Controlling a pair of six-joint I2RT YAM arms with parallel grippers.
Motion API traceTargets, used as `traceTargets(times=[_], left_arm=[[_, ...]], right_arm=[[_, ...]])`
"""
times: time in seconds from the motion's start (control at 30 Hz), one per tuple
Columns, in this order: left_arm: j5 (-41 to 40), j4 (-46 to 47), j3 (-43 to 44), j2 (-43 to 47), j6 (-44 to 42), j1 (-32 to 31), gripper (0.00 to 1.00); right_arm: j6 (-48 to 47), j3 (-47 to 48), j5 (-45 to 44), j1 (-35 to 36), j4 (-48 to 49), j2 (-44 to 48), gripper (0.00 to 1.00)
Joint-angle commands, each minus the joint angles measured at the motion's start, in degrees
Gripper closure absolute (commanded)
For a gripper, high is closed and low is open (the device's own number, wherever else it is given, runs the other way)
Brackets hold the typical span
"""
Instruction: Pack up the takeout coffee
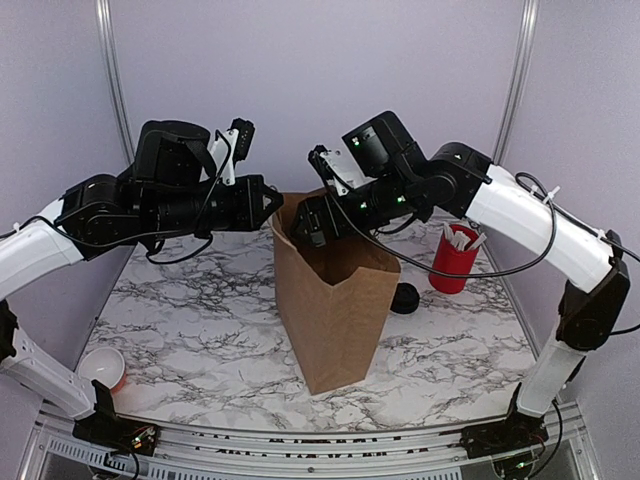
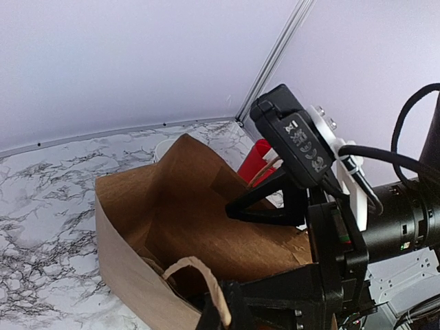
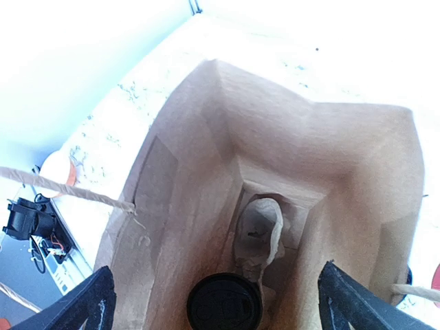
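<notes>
nearest the arm bases, a small white-lined cup [image 1: 102, 367] sits at the front left corner of the marble table [image 1: 200, 340]. behind it, mid-table, the brown paper bag [image 1: 335, 300] stands upright with its mouth open. in the right wrist view we look straight down into it: the takeout coffee [image 3: 224, 301] stands on the bag's floor, black lid up, with a pale crumpled bit of paper [image 3: 260, 230] just behind it. the right gripper [image 1: 303, 230] hangs in the bag's mouth above the coffee, its fingers [image 3: 81, 302] spread wide and holding nothing. the left gripper [image 1: 270, 203] sits at the bag's left rim, beside a twisted paper handle [image 2: 196, 271]; we cannot tell whether its jaws are closed. farther back on the right, a loose black lid [image 1: 404, 298] lies just beside the bag, and the red cup of white sachets [image 1: 455, 262] stands beyond it.
</notes>
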State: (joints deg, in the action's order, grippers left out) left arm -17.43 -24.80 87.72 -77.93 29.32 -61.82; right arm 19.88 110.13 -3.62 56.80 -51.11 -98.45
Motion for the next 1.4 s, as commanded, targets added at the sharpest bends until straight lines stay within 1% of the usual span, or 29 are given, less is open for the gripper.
traceTargets(times=[0.0,0.13,0.27,0.5,0.73,1.03,1.13,1.37], left_arm=[[-1.0,0.1,-0.6,2.5,0.0,0.9,1.0],[-1.2,0.2,-1.7,3.5,0.3,1.4,1.0],[-1.0,0.6,-3.1,4.5,0.4,2.2,1.0],[0.0,1.3,-4.7,5.7,0.4,2.9,1.0],[0.7,1.4,-5.0,6.7,-0.2,3.1,1.0],[0.6,1.4,-6.0,7.9,-0.2,3.1,1.0],[0.4,1.3,-6.8,8.4,-0.2,3.2,1.0],[-0.3,1.3,-8.0,9.9,0.1,3.7,1.0]], right_arm=[[0.5,2.3,-0.8,0.6,3.1,2.3,0.0],[0.6,2.9,1.1,0.6,6.0,3.1,0.0],[0.6,1.0,4.8,0.6,10.8,4.4,0.0],[1.9,-4.9,15.6,0.6,24.6,6.9,0.0],[4.4,-9.0,23.6,0.0,34.4,7.5,0.0],[7.9,-13.4,29.4,-1.7,42.3,8.0,0.0],[8.0,-13.0,31.3,-1.9,44.1,7.9,0.0],[8.3,-13.1,39.2,-2.0,48.3,7.9,0.0]])
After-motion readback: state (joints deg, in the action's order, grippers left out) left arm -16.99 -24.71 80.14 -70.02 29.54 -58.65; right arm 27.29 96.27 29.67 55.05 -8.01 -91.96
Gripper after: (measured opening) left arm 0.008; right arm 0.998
